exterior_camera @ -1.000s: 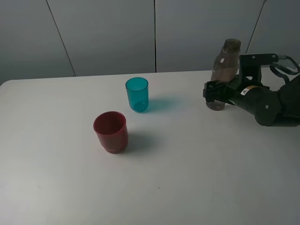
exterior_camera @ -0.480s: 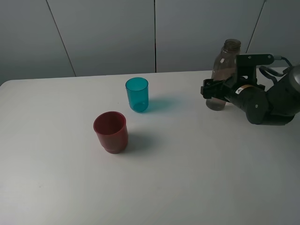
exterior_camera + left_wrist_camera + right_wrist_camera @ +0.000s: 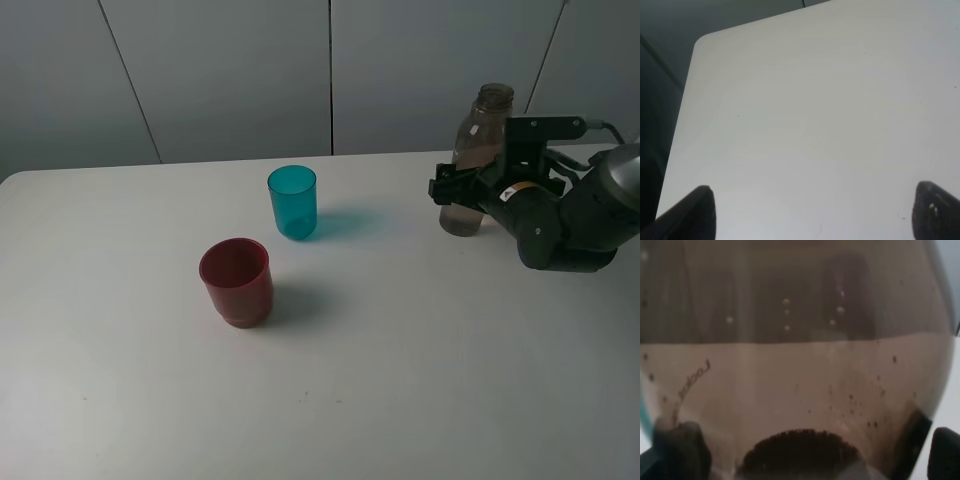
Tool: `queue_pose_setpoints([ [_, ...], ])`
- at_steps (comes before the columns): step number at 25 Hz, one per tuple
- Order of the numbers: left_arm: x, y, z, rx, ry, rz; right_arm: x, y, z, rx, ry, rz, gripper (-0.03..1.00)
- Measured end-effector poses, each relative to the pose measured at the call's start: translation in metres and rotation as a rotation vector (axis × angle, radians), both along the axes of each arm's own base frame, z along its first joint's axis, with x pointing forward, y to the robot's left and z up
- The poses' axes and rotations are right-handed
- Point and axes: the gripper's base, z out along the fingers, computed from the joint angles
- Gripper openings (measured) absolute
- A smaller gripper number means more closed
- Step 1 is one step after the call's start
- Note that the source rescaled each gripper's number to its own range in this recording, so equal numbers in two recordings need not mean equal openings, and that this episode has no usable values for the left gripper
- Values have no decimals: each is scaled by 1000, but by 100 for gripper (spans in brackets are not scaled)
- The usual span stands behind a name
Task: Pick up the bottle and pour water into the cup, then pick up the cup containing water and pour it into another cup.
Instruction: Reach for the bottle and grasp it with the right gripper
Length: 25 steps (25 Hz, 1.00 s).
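The smoky grey-brown bottle (image 3: 478,160) stands upright at the back right of the white table. My right gripper (image 3: 455,195) is open, with its jaws on either side of the bottle's lower body. In the right wrist view the bottle (image 3: 800,365) fills the frame, brownish liquid shows in its lower part, and my right gripper (image 3: 810,452) has a dark fingertip at each lower corner. The teal cup (image 3: 292,200) stands upright at the middle back. The dark red cup (image 3: 236,280) stands nearer and to its left. My left gripper (image 3: 812,215) is open over bare table.
The white table (image 3: 400,380) ends at a grey panelled wall behind. The left wrist view shows the table's rounded corner (image 3: 702,42) and a dark drop beyond it. The right arm's bulky body (image 3: 565,225) lies right of the bottle.
My right gripper has slid a little left, further around the bottle's lower body. The bottle and both cups have not moved.
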Motion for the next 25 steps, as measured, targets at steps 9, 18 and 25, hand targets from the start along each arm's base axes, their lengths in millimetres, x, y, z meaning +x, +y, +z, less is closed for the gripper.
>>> queue_pose_setpoints([
  [9,0,0,0,0,0,0,9,3,5,9,-32,0,100],
  [18,0,0,0,0,0,0,10,3,-2,30,-24,-11,42],
  [25,0,0,0,0,0,0,10,3,-1,36,-33,-14,3],
])
